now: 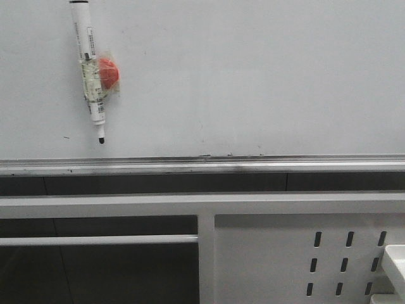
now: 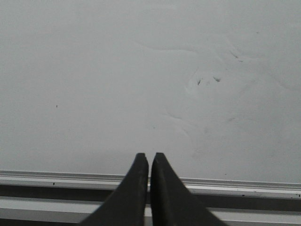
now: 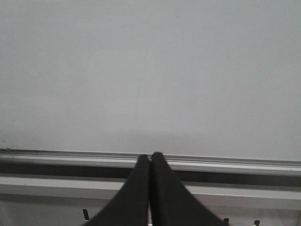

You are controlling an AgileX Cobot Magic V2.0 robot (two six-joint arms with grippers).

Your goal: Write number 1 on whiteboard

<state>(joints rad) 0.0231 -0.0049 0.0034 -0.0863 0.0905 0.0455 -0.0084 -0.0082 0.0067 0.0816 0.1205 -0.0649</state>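
Note:
The whiteboard [image 1: 253, 76] fills the upper front view, with its silver ledge [image 1: 202, 166] along the bottom edge. No number 1 shows on it, only faint smears and tiny specks. A white marker [image 1: 88, 63] with a black tip hangs nearly upright at the board's upper left, taped to a red round magnet [image 1: 109, 71]. Neither gripper shows in the front view. In the left wrist view my left gripper [image 2: 149, 154] is shut and empty, facing the board [image 2: 117, 70] just above the ledge [image 2: 244, 184]. In the right wrist view my right gripper [image 3: 151, 155] is shut and empty before the board [image 3: 150, 70].
Below the ledge run white frame bars [image 1: 126, 206] with dark gaps between them. A white slotted metal panel [image 1: 297, 259] sits at the lower right. A white object's corner [image 1: 395, 266] shows at the right edge.

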